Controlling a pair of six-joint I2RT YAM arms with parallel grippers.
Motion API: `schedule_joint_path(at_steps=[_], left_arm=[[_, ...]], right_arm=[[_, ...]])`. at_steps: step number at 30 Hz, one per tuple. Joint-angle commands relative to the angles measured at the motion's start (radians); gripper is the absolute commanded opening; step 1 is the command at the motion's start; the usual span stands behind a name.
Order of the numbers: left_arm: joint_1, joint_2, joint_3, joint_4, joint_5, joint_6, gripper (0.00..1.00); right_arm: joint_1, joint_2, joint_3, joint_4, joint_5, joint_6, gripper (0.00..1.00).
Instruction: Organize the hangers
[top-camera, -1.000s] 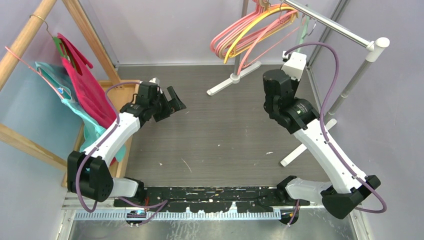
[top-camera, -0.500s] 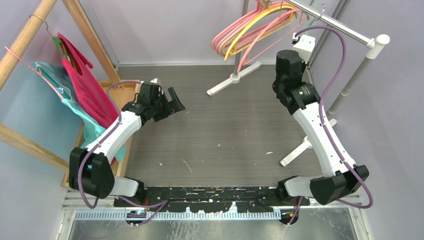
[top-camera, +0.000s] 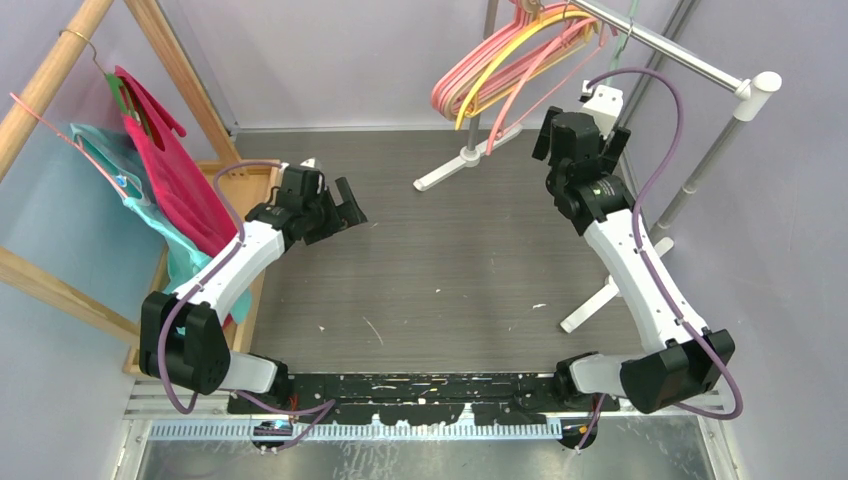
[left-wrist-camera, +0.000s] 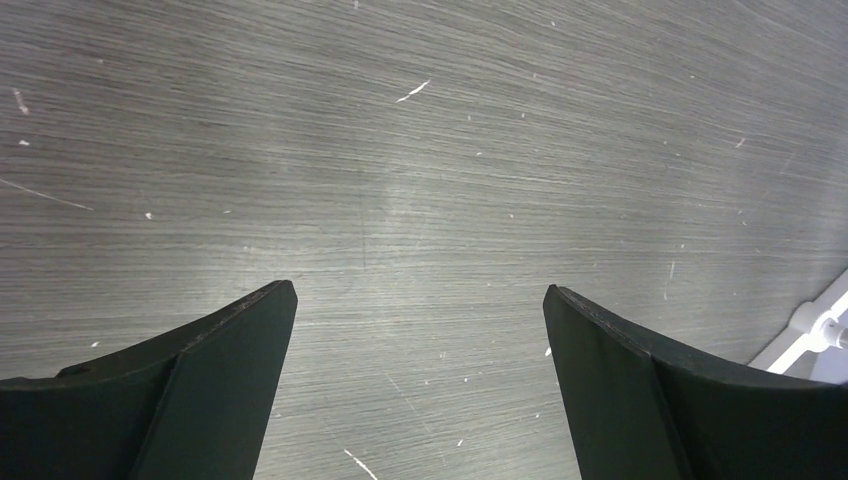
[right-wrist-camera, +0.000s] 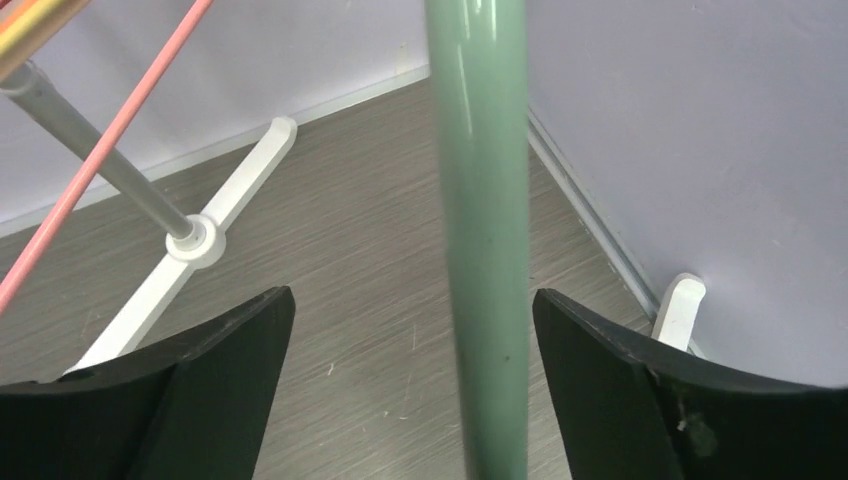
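Note:
Several bare hangers (top-camera: 500, 65), pink, beige and yellow, hang bunched on the metal rail (top-camera: 680, 60) at the back right. My right gripper (top-camera: 583, 128) is raised just under that rail and is open. In the right wrist view a pale green hanger (right-wrist-camera: 485, 250) runs straight down between the fingers of the right gripper (right-wrist-camera: 413, 292), nearer the right one and touching neither. A pink hanger bar (right-wrist-camera: 150, 80) slants past at the upper left. My left gripper (top-camera: 335, 200) hovers open over the table's left half, and the left gripper (left-wrist-camera: 419, 288) has only bare tabletop between its fingers.
A wooden frame (top-camera: 170, 70) at the left carries hangers draped with a magenta garment (top-camera: 165, 165) and a teal garment (top-camera: 110, 170). The rail's grey pole (right-wrist-camera: 140, 195) and white feet (top-camera: 470, 155) (top-camera: 600, 300) stand on the grey table.
My right arm has reached farther back toward the rail and a little down, and its gripper has opened off the green hanger. The left arm has barely moved.

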Motion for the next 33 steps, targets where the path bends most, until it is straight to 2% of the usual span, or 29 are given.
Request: schedule_joint_path(at_steps=[1, 11, 15, 21, 25, 28, 33], left_arm=[[-0.002, 0.002, 0.036, -0.011, -0.050, 0.038, 0.98], [-0.002, 0.001, -0.025, 0.019, -0.073, 0.055, 0.98], [-0.002, 0.014, -0.045, 0.028, -0.103, 0.072, 0.98], [-0.002, 0.037, -0.076, 0.048, -0.116, 0.088, 0.98], [-0.009, 0.039, -0.119, 0.098, -0.121, 0.095, 0.98], [-0.019, 0.050, -0.123, 0.108, -0.150, 0.113, 0.98], [-0.032, 0.090, -0.107, 0.094, -0.188, 0.132, 0.98]], right_arm=[[-0.002, -0.076, -0.005, 0.005, -0.042, 0.025, 1.00], [0.019, -0.268, -0.223, -0.067, -0.202, 0.070, 1.00], [0.107, -0.328, -0.364, -0.105, -0.183, 0.098, 1.00], [0.311, -0.369, -0.559, -0.119, -0.088, 0.193, 1.00], [0.446, -0.333, -0.662, -0.062, -0.057, 0.248, 1.00], [0.541, -0.256, -0.682, 0.029, -0.033, 0.213, 1.00], [0.577, -0.094, -0.649, 0.208, -0.100, 0.112, 1.00]])
